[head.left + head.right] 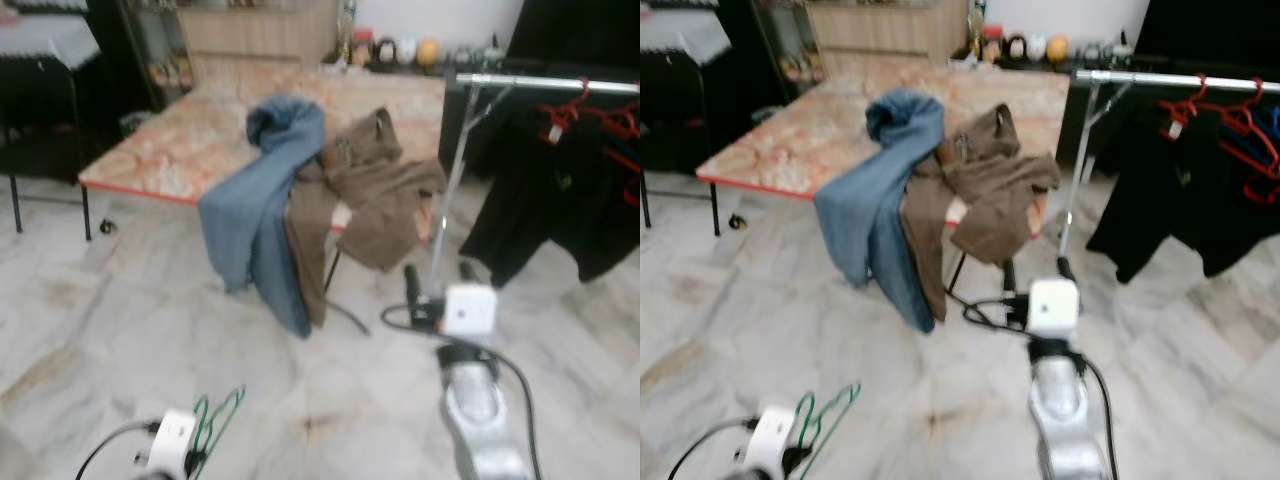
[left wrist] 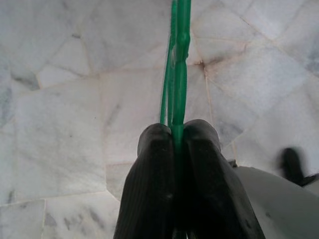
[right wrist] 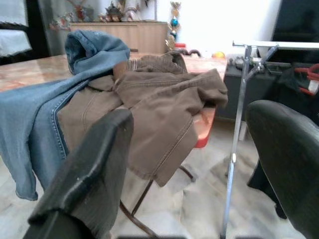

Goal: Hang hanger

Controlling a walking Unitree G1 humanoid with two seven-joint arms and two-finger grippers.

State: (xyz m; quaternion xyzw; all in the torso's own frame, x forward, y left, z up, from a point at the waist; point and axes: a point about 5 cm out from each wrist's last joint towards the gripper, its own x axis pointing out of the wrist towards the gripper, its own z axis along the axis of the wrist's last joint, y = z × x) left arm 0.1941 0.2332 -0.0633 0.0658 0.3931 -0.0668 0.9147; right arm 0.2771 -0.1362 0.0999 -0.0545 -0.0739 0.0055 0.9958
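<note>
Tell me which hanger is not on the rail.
The green hanger, pinched in the shut left pincer low over the floor. The red hangers hang on the rail.

Silver arms, white wrist blocks, black cables, left gripper [image 2: 174, 144], right gripper [image 1: 437, 271], black fingers [image 3: 84, 184]
</note>
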